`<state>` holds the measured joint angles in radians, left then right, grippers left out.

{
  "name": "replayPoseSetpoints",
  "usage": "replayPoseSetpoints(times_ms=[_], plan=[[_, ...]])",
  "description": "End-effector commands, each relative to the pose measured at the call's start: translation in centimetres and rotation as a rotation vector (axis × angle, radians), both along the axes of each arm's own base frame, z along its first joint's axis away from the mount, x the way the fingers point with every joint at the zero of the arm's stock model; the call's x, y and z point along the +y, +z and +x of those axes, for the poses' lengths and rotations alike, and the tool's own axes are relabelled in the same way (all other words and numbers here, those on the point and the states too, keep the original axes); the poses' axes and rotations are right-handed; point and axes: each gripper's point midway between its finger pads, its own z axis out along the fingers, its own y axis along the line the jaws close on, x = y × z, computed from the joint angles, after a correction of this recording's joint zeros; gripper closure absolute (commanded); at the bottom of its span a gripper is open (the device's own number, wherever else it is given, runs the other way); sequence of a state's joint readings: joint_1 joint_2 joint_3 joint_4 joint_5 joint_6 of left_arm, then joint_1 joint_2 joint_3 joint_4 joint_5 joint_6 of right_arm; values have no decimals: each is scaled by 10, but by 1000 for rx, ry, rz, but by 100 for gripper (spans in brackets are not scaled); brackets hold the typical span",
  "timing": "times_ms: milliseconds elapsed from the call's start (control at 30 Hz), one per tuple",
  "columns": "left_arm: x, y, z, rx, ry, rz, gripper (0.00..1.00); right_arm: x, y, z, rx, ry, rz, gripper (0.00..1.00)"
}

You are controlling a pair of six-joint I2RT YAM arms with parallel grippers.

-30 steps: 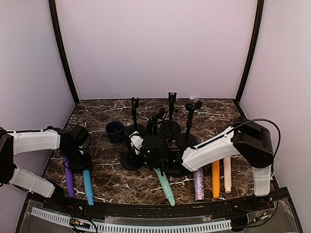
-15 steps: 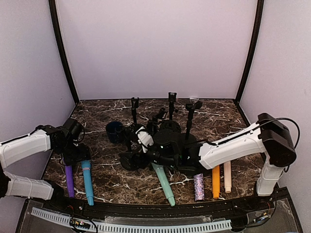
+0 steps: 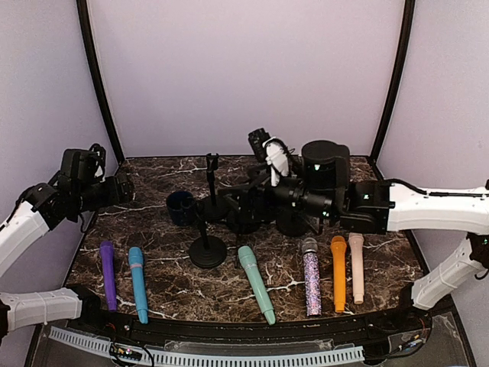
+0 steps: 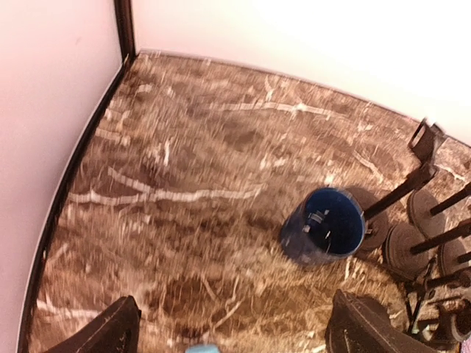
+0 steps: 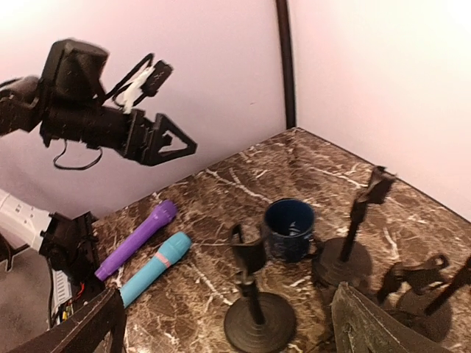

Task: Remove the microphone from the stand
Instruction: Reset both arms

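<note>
Several microphones lie flat near the front edge: purple (image 3: 107,274), blue (image 3: 137,281), teal (image 3: 256,283), glittery (image 3: 312,274), orange (image 3: 338,271) and cream (image 3: 356,266). A black stand (image 3: 208,248) stands at front centre with its clip empty (image 5: 249,254). Other black stands (image 3: 212,183) stand behind it, partly hidden by my right arm. My right gripper (image 3: 243,205) (image 5: 228,294) hovers open and empty above the stands. My left gripper (image 3: 121,187) (image 4: 235,309) is raised at the far left, open and empty.
A dark blue mug (image 3: 181,206) (image 4: 327,224) (image 5: 288,228) stands left of the stands. The purple (image 5: 136,239) and blue (image 5: 153,268) microphones show in the right wrist view. Black frame posts and pale walls enclose the marble table (image 3: 153,183).
Both arms have risen off the table. The left gripper drew back up-left from the purple and blue microphones. The right arm swung back from the teal microphone and front stand.
</note>
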<state>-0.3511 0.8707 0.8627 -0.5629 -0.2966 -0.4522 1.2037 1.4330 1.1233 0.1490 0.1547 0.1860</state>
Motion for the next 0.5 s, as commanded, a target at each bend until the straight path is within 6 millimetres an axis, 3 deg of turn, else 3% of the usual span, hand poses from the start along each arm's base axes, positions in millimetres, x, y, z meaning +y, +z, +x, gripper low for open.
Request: replayPoseSetpoints(times_ms=[0,100,133,233,367,433,467], plan=[[-14,39,35,-168,-107,91,5,-65,21,50,69,-205,-52,2],[-25,39,54,-223,-169,140,1,-113,28,90,114,-356,-73,1],[-25,47,62,-273,-169,139,1,-131,27,103,132,-408,-78,1],[-19,36,83,-284,-170,122,1,-188,14,141,204,-550,-92,1],[7,27,107,-338,-132,58,1,-281,-18,184,284,-747,-66,1],[33,20,114,-360,-71,60,1,-326,-37,196,325,-840,-38,1],[58,22,118,-389,-10,59,1,-349,-45,200,330,-892,-23,1]])
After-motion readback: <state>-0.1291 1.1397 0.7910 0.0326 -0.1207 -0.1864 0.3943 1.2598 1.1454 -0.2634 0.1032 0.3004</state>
